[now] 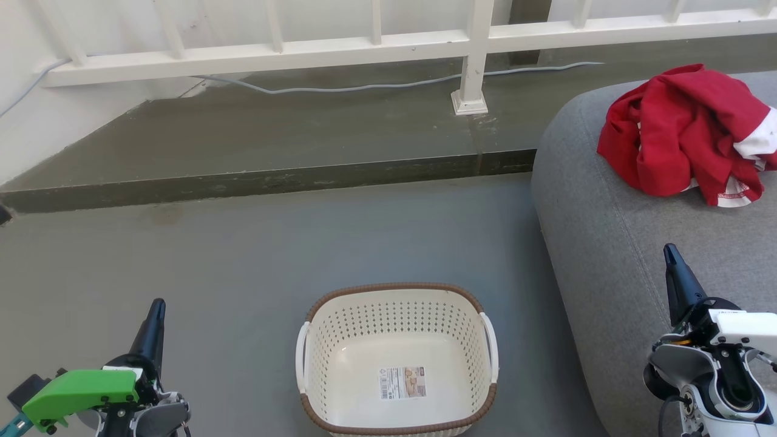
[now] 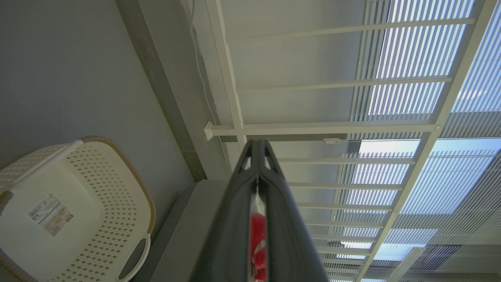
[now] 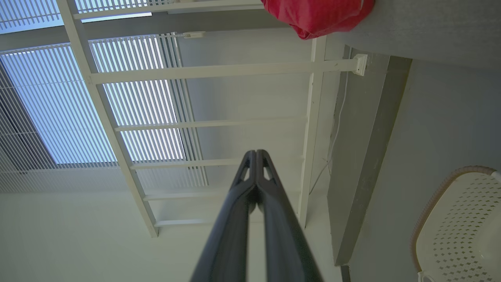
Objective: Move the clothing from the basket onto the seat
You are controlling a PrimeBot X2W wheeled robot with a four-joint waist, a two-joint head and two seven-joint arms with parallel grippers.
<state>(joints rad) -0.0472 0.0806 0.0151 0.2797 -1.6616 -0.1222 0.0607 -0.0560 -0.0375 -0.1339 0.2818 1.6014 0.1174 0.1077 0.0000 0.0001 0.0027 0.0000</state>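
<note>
We judge the task all but done. The clothing (image 1: 680, 130) lies in a crumpled heap on the seat (image 1: 613, 255). The basket (image 1: 394, 285) stands on the floor (image 1: 243, 255) just beside the seat, with nothing in it but its label sticker (image 1: 402, 382).

What could go wrong, we think, is the heap itself. It sits near the seat's rounded far edge, and in the right wrist view a red fold seems to reach past that edge. Such soft fabric might slide to the floor if anything brushes or tugs it. A careless swing of either arm could also nudge the light basket, which lies between them.

We see both pairs of jaws clenched, fingertips pressed together, grasping nothing and touching nothing. The left jaws hover above the floor to the basket's left. The right jaws hover over the seat's near part, well apart from the heap.
</note>
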